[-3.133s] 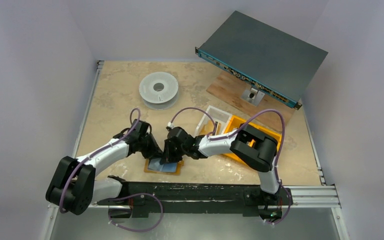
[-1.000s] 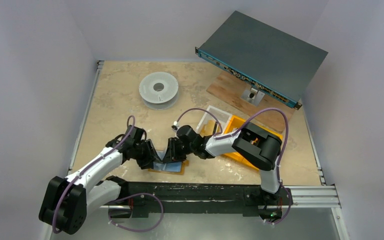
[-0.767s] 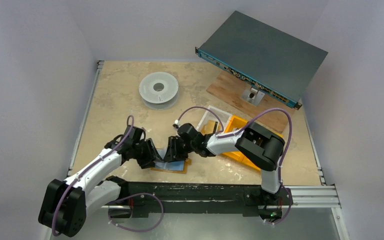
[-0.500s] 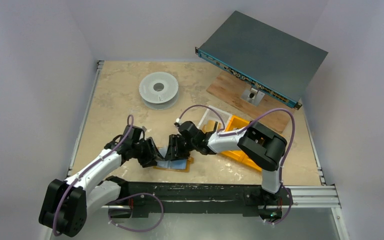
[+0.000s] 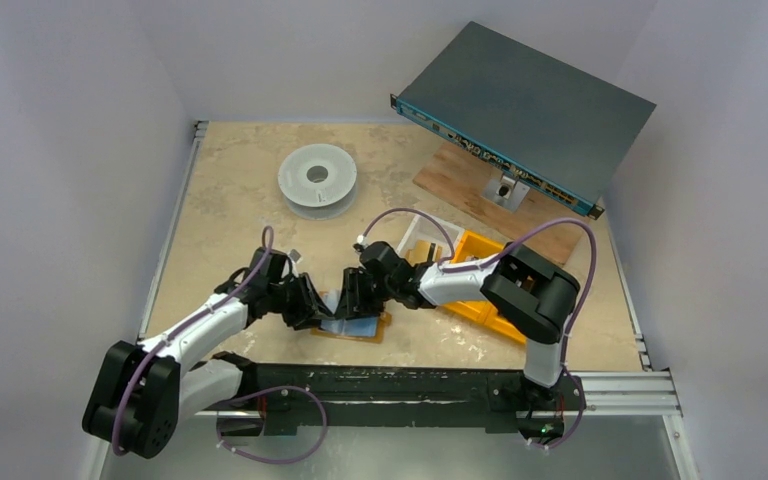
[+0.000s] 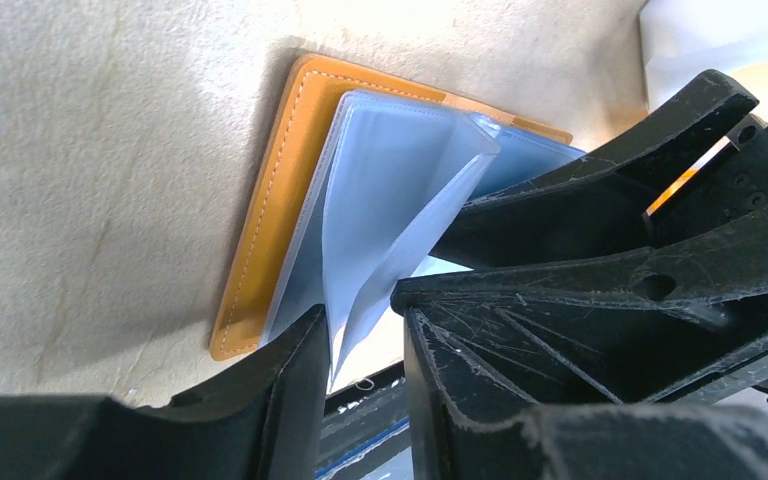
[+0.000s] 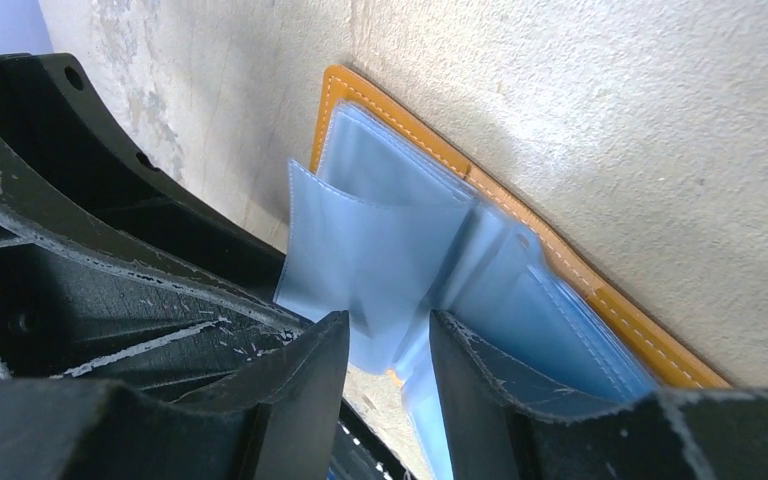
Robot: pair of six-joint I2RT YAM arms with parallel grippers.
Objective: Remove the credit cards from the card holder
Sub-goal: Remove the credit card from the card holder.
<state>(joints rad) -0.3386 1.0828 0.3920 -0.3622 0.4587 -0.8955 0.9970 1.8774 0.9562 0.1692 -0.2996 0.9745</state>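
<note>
The card holder (image 5: pixel 368 336) lies open and flat on the table near the front edge, mustard-orange with blue plastic sleeves inside. In the left wrist view its orange cover (image 6: pixel 270 190) lies on the table and the sleeves (image 6: pixel 390 180) stand up, their edges reaching between my left gripper's (image 6: pixel 365 330) jaws, which stand a narrow gap apart. My right gripper (image 7: pixel 390 340) sits over the holder's other side (image 7: pixel 580 280), jaws slightly apart with a sleeve fold (image 7: pixel 390 250) between them. Both grippers (image 5: pixel 318 308) (image 5: pixel 350 300) nearly touch over the holder. No separate card shows.
A white spool (image 5: pixel 317 177) stands at the back left. A grey rack unit (image 5: pixel 525 105) rests on a wood board (image 5: pixel 455 175) at the back right. An orange bin (image 5: pixel 480 250) and a white tray (image 5: pixel 430 232) lie under the right arm. A metal rail (image 5: pixel 410 385) runs along the front.
The card holder has slid a little to the right. Both grippers have opened a little, and the sleeves are now raised between them.
</note>
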